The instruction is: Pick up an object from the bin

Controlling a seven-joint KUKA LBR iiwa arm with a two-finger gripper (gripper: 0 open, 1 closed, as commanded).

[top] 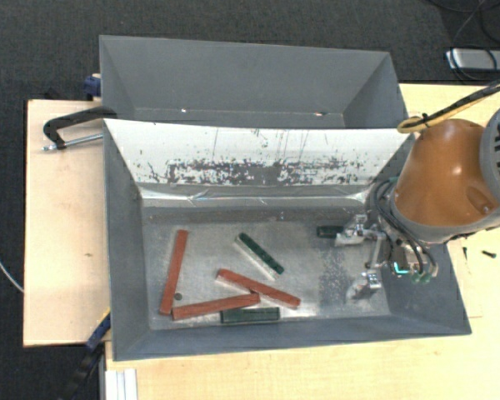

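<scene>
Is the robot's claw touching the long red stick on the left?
Apart. The camera view shows the gripper at the right and the red stick far left, a wide gap between them.

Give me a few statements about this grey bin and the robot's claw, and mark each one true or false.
1. The gripper is over the right end of the bin. True.
2. Three red-brown sticks lie on the bin's floor. True.
3. The gripper holds one of them. False: its fingers are open with nothing between them, and all three sticks lie off to its left.
4. A short dark green piece lies close beside the gripper. True.
5. Two longer dark green sticks stand upright against the back wall. False: both lie flat, one mid-floor and one by the near wall.
</scene>
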